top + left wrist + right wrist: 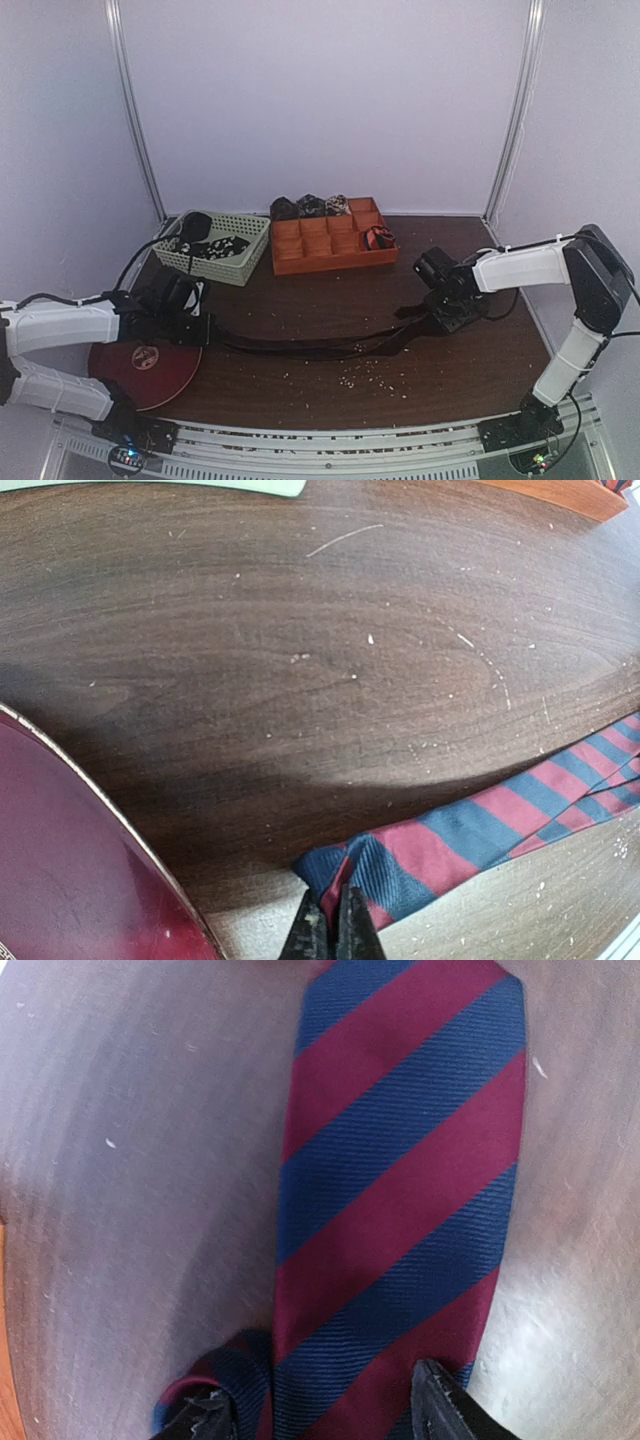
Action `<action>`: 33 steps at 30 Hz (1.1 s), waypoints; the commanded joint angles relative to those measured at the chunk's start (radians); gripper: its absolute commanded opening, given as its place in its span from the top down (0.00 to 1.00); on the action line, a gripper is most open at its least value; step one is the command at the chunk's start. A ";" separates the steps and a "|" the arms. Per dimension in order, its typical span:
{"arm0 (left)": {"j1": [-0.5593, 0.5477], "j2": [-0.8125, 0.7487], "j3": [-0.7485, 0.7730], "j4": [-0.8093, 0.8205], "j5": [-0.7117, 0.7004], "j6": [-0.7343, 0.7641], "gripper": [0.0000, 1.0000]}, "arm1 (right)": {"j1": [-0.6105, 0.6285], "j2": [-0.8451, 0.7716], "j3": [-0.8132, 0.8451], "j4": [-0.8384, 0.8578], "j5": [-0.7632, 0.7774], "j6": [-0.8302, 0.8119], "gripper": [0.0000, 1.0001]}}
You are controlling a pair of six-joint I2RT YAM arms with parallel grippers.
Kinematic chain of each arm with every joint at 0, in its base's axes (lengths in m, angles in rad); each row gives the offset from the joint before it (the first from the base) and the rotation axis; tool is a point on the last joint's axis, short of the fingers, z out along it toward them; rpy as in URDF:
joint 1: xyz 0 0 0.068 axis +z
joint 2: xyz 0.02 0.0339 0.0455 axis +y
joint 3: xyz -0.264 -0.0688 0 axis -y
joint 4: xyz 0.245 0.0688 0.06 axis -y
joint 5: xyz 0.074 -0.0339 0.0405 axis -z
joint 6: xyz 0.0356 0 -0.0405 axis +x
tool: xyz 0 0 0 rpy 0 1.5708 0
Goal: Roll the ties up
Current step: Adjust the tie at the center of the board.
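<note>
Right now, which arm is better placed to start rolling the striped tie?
Left, probably. The left gripper is shut on the folded middle of the striped tie, where a coil could start. The right gripper is open, its fingers straddling the wide end without clamping it.

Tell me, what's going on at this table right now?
Two robot arms have a red-and-blue striped tie stretched along the table. The left tool is pinched shut on its folded middle; the right tool straddles the wide end, grip unclear. It is not rolled yet. Some rolled ties sit in the orange tray.
</note>
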 commanded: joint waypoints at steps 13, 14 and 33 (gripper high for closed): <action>-0.003 -0.027 0.115 -0.010 0.017 -0.006 1.00 | -0.096 -0.095 -0.105 0.181 0.128 -0.192 0.95; -0.003 -0.022 0.133 0.000 0.031 -0.004 1.00 | -0.100 -0.136 -0.122 0.204 0.152 -0.217 0.97; -0.001 0.073 0.006 0.210 0.117 0.006 1.00 | -0.181 -1.081 -0.957 0.674 0.108 -0.232 0.61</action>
